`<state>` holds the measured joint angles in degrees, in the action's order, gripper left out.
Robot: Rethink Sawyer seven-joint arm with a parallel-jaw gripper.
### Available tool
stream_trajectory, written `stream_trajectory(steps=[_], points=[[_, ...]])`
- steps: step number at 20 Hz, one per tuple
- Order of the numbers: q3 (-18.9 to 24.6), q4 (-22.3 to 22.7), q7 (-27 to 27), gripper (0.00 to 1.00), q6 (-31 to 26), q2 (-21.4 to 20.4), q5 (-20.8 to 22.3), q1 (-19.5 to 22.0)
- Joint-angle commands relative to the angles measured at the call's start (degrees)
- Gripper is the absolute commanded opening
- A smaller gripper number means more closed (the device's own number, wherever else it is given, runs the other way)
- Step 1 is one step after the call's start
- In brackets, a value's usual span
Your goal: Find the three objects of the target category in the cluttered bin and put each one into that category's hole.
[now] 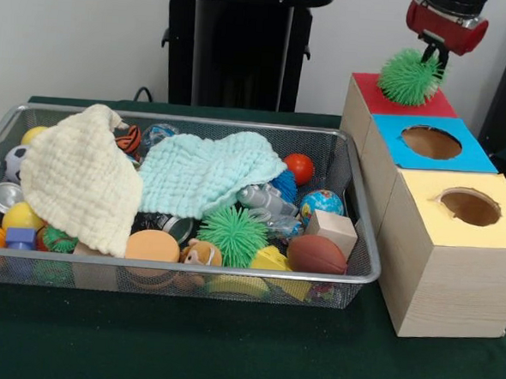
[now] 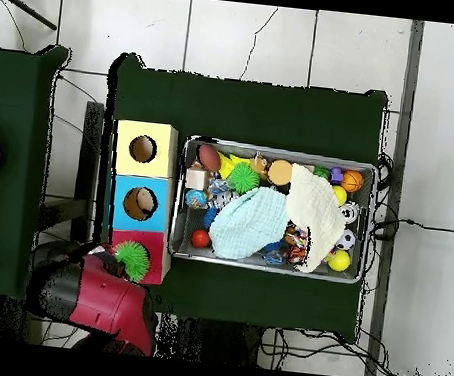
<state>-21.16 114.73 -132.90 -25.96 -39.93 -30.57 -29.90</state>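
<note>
A green spiky ball [image 1: 408,77] sits low over the red-topped box [image 1: 444,105], hiding its hole. My gripper [image 1: 432,56] comes down from the upper right, its black fingertips sunk into the ball's upper right side and shut on its spikes. From overhead the same ball [image 2: 131,259] covers the red box [image 2: 157,246], with the red arm [image 2: 98,301] beside it. A second green spiky ball [image 1: 233,233] lies in the wire bin [image 1: 355,278], near its front middle. A smaller green spiky one [image 1: 57,239] peeks out at the front left.
A blue-topped box [image 1: 431,142] and a yellow-topped box [image 1: 468,206] stand in line with the red one, holes uncovered. A cream cloth [image 1: 78,174] and a mint cloth [image 1: 207,174] cover much of the bin's balls, blocks and cans.
</note>
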Motion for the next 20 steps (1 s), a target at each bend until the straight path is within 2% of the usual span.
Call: stream_trajectory(steps=[1,11,15,17,20], points=[[0.6,-5.7,-21.2,0.00,-4.7,7.0,-3.8,-1.9],[3.3,-2.7,-16.4,0.00,1.1,7.0,-4.8,1.0],[4.9,-0.4,-13.7,0.00,4.0,6.2,-4.2,3.4],[5.1,0.3,-13.0,0.00,4.1,5.5,-3.8,3.9],[3.5,-0.1,-12.6,0.00,1.4,4.3,-2.5,3.9]])
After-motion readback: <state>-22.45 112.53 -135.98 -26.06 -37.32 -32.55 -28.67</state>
